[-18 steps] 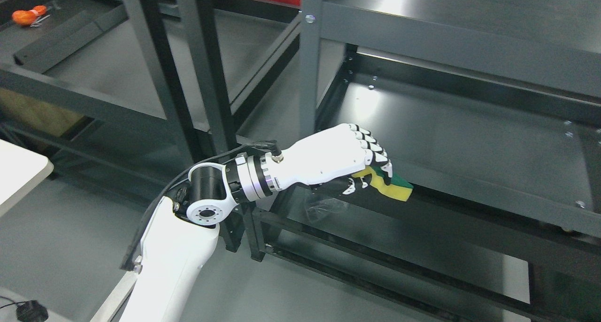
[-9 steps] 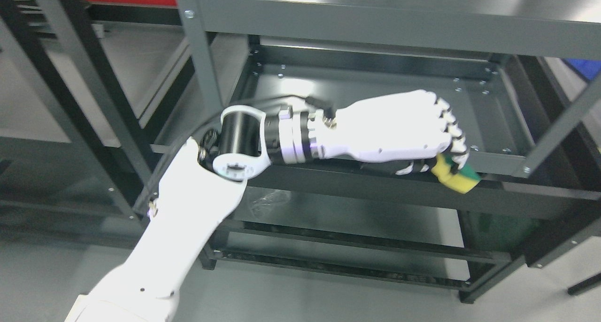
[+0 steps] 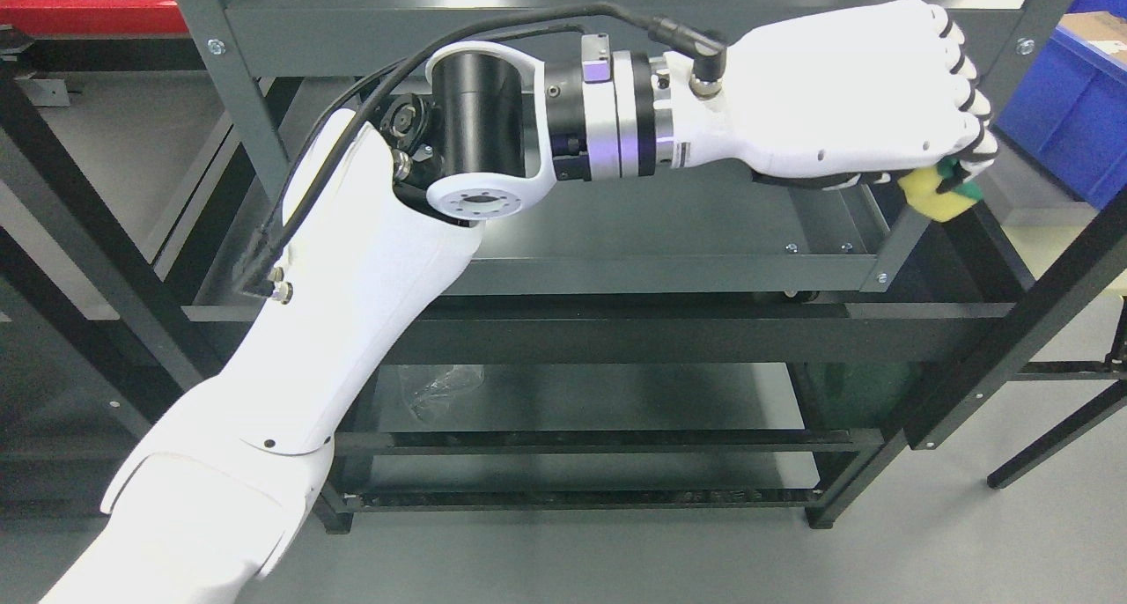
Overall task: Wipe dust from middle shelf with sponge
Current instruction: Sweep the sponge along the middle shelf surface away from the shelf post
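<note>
Yellow foam with a green scouring layer identifies the sponge (image 3: pixel 940 195), which is held in the air in front of the right end of the middle shelf (image 3: pixel 651 274), directly beside the shelving unit's front right upright (image 3: pixel 960 120). The left hand (image 3: pixel 854 93) is closed around the sponge: the fingers (image 3: pixel 968 102) curl over its top and only the lower yellow edge and a small green strip protrude below them. The sponge does not touch the shelf surface. The left arm (image 3: pixel 352 261) enters from the lower left and crosses in front of the middle shelf's front rail, with the black wrist joint (image 3: pixel 480 111) left of the hand. A blue bin (image 3: pixel 1070 120) stands to the right of the upright. A clear plastic item (image 3: pixel 438 384) lies on the lower shelf (image 3: pixel 599 401), below the middle shelf.
</note>
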Controlling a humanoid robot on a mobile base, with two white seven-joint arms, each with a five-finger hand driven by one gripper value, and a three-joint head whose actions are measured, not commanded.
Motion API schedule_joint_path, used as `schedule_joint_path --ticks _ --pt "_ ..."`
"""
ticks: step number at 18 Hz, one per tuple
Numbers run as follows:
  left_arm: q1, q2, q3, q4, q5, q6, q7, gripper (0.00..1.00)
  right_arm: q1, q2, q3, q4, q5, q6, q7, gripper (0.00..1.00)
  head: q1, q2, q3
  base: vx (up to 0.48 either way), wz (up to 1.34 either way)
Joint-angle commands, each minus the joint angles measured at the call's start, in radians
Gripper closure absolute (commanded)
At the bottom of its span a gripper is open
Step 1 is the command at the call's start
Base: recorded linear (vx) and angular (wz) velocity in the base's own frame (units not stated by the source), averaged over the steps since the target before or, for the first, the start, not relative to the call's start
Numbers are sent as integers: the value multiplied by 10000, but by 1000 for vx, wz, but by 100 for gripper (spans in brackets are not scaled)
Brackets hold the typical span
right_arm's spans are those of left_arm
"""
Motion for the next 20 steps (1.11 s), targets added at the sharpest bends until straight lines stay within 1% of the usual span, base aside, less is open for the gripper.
schedule_joint_path --ticks 1,4,5,8,10,12,14,17,18,20 --pt "-372 170 48 1095 -1168 119 317 100 -3 -175 -2 -175 0 5 5 0 0 0 0 -5 -138" --pt "287 170 295 1004 -1153 -201 179 100 -3 -175 -2 -175 0 5 5 0 0 -1 0 0 19" --pt "501 170 554 912 -1137 -689 12 100 -3 -175 -2 -175 0 5 5 0 0 -1 0 1 58" --pt "993 170 2070 544 -1107 -771 -800 100 -3 -175 -2 -175 0 5 5 0 0 -2 0 11 57" --pt "1025 179 3113 314 -1106 -771 -1215 100 -3 -175 -2 -175 0 5 5 0 0 -2 0 11 65" --pt "1025 454 4034 23 -1030 -771 -1507 100 -3 -175 -2 -175 0 5 5 0 0 -2 0 3 58" --pt "1086 1036 4528 -101 -512 -771 -1585 100 -3 -175 -2 -175 0 5 5 0 0 -1 0 -1 24" --pt "1468 2491 4576 -437 1266 -771 -1799 99 -3 -175 -2 -175 0 5 5 0 0 -1 0 0 0" --pt "1682 3103 4576 -651 1863 -771 -1815 99 -3 -175 -2 -175 0 5 5 0 0 -2 0 0 0" --pt "2174 4560 4682 -990 2985 -771 -1800 99 -3 -175 -2 -175 0 5 5 0 0 -1 0 0 0"
